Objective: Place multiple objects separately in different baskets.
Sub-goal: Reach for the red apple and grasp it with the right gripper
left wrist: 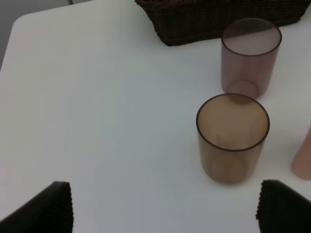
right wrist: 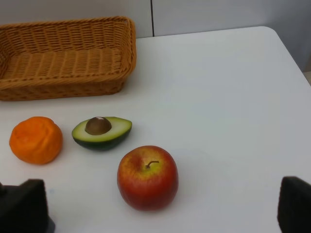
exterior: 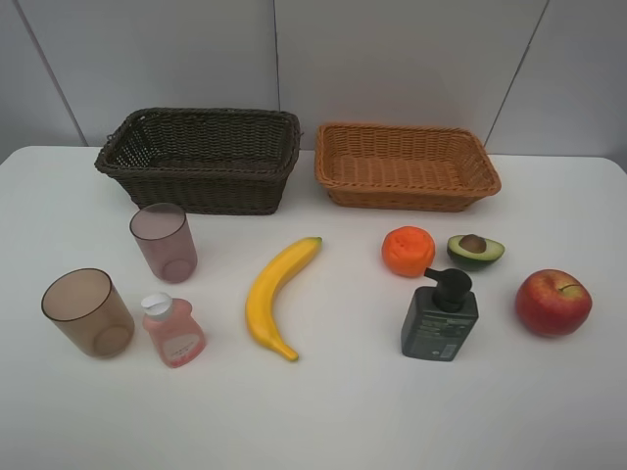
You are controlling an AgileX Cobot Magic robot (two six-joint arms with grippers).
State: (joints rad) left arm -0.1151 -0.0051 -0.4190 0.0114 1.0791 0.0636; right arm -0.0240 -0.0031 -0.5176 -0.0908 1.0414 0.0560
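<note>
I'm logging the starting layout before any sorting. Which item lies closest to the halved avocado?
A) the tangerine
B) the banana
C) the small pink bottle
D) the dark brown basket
A: the tangerine sits right beside the halved avocado, with only a narrow strip of table between them; every other option is clearly farther off.

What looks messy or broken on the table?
Nothing stands out. The pink cup and the brown cup stand upright and empty, the pump bottle is upright, the avocado is a clean half, and nothing is spilled on the table.
</note>
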